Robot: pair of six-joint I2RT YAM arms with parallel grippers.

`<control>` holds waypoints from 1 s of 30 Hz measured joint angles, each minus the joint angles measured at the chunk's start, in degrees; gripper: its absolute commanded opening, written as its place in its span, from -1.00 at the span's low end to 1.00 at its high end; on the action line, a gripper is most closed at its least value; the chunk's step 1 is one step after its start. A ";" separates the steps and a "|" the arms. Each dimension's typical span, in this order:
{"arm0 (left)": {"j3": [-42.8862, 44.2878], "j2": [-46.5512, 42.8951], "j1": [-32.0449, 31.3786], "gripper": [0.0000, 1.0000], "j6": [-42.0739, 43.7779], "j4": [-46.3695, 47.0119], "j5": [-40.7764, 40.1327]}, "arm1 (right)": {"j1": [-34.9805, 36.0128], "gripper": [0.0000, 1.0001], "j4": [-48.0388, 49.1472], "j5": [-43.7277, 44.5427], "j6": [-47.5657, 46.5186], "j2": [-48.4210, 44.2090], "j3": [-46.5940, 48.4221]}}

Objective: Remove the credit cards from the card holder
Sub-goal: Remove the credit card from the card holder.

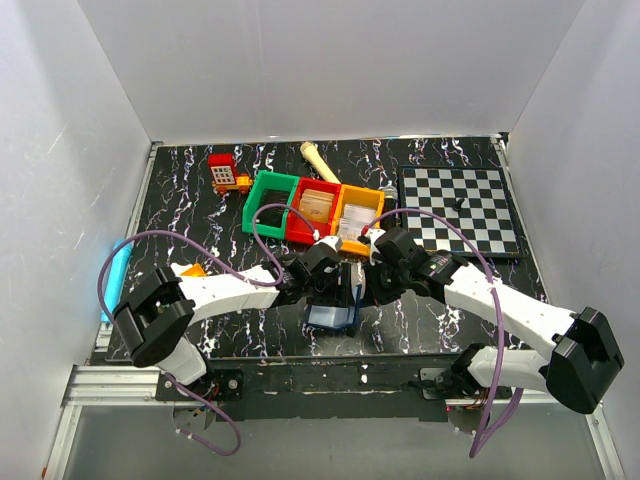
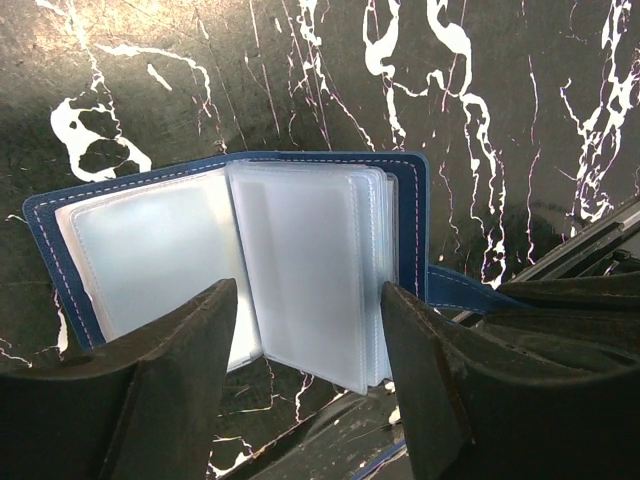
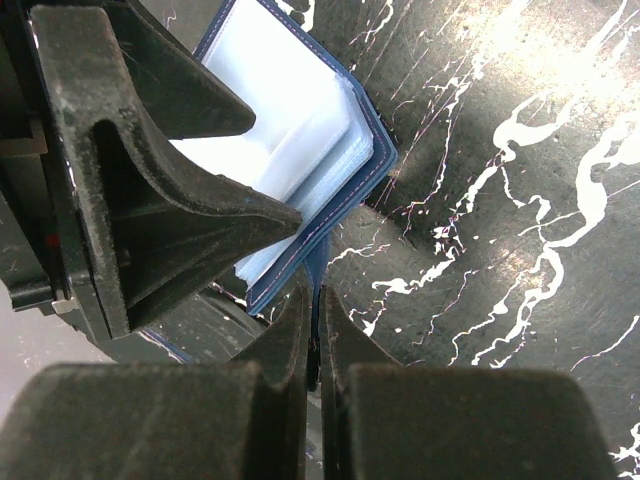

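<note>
Open card holder (image 1: 333, 314) lies at the near middle of the table (image 1: 190, 210).
The left gripper (image 2: 308, 300) is spread wide over its clear sleeves (image 2: 310, 260); the right gripper (image 3: 315, 305) is clenched on the snap tab (image 2: 462, 288).

No word, number or brand can be read anywhere, the card holder (image 2: 230, 260) and its clear sleeves included.

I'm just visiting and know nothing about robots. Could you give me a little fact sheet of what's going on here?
Card holder: open, clear sleeves showing
Left jaws: open, one either side of the right-hand sleeve stack
Right jaws: shut on the snap tab
Cards: none visible in the sleeves
Table: black marble pattern
Behind: coloured bins, chessboard
</note>
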 measured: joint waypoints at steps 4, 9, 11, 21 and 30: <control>0.00 0.00 0.00 0.09 -0.37 -0.11 -0.44 | 0.00 -0.97 0.00 0.00 -0.20 0.00 0.00; 0.00 -0.04 0.00 0.09 -1.11 -0.33 -1.25 | 0.00 -0.97 0.00 0.00 -0.52 -0.02 0.00; -0.02 -0.20 -0.02 0.10 -1.33 -0.52 -1.70 | -0.07 -0.97 0.00 0.00 -0.63 -0.02 0.00; -0.04 -0.63 -0.04 0.21 -1.97 -1.46 -3.54 | -0.11 -0.97 0.00 0.00 -1.03 -0.02 0.00; -0.26 -2.43 -0.04 0.19 -2.73 -2.91 -5.62 | -0.11 -0.97 0.00 -0.02 -1.20 -0.02 0.00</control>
